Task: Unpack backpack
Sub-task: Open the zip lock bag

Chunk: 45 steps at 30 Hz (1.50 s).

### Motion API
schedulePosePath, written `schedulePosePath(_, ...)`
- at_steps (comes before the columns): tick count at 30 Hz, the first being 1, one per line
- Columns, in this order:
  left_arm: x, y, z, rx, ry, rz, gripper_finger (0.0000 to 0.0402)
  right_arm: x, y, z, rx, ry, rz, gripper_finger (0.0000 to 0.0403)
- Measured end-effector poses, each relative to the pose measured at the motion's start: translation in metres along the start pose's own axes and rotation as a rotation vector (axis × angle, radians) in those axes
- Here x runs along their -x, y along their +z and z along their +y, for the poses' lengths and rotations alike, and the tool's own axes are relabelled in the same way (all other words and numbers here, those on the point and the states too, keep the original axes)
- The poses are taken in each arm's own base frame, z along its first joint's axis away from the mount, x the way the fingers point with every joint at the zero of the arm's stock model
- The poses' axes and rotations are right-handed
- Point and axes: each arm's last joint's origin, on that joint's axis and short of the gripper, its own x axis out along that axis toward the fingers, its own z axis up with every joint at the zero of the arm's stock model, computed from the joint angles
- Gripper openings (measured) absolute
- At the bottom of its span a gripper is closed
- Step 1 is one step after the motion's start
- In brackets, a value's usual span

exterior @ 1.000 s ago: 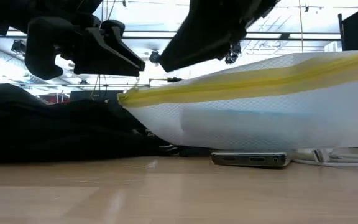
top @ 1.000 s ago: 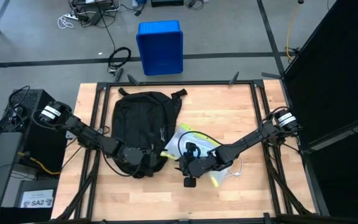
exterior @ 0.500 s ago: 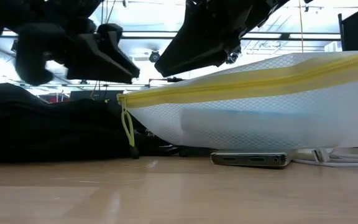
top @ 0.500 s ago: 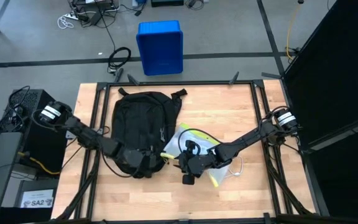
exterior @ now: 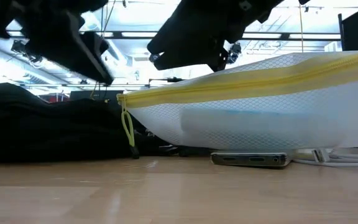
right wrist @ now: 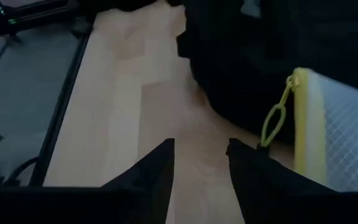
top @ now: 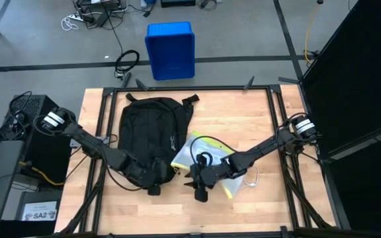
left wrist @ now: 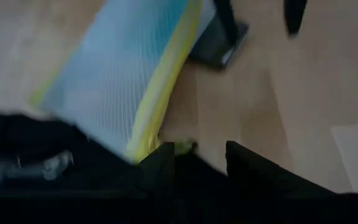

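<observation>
The black backpack (top: 151, 132) lies flat on the table's left half. Against its right near side is a white mesh pouch (top: 200, 153) with a yellow zip edge. In the low view the pouch (exterior: 260, 106) rests on a flat dark device (exterior: 250, 159), and its yellow pull cord (exterior: 128, 130) hangs from its raised corner. My left gripper (top: 153, 188) hovers open over the backpack's near end, with the pouch's corner (left wrist: 143, 144) just ahead of it. My right gripper (top: 200, 194) hovers open over bare wood beside the pull cord (right wrist: 275, 118), nothing between its fingers (right wrist: 160, 163).
A white cable (exterior: 334, 158) lies on the table by the pouch's right side. The table's metal frame rail (right wrist: 67, 106) runs along the left edge. A blue bin (top: 170, 49) stands on the floor beyond the far edge. Bare wood (top: 243, 112) lies right of the backpack.
My left gripper has drawn back toward the table's near edge and rolled about its own line. The yellow pull cord, unseen in the low view a second ago, now hangs down from the pouch's corner. My right gripper has rolled a little in place. The pouch and backpack have stayed put.
</observation>
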Motion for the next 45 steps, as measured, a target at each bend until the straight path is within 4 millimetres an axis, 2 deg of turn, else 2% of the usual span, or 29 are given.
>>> schedulePosePath(5, -0.009, -0.017, 0.008, 0.085, 0.027, 0.058, 0.0129, -0.006, -0.004, 0.0, 0.005, 0.002, 0.0, 0.0128)
schedulePosePath(8, -0.013, -0.021, 0.015, 0.11, 0.043, 0.055, 0.0129, -0.02, -0.012, -0.002, 0.001, 0.031, 0.018, 0.0123)
schedulePosePath(13, -0.022, -0.02, 0.025, 0.128, 0.027, -0.007, 0.0129, -0.054, -0.03, -0.017, -0.014, 0.037, 0.078, 0.0115)
schedulePosePath(18, -0.024, -0.019, 0.031, 0.141, 0.04, -0.009, 0.0129, -0.067, -0.03, -0.036, -0.082, -0.016, 0.084, 0.0108)
schedulePosePath(24, -0.024, -0.017, 0.031, 0.101, 0.037, -0.026, 0.0129, -0.064, -0.028, -0.042, -0.09, -0.059, 0.104, 0.0099)
schedulePosePath(31, -0.025, -0.017, 0.031, 0.098, 0.037, -0.025, 0.0129, -0.05, -0.041, -0.038, -0.085, -0.108, 0.275, 0.0086)
schedulePosePath(39, -0.024, -0.017, 0.031, 0.049, 0.037, -0.026, 0.0129, -0.04, -0.06, -0.016, -0.093, -0.048, 0.438, 0.0067)
schedulePosePath(45, -0.024, -0.016, 0.031, 0.052, 0.035, -0.032, 0.0129, -0.021, -0.066, 0.001, -0.085, -0.04, 0.504, 0.0063)
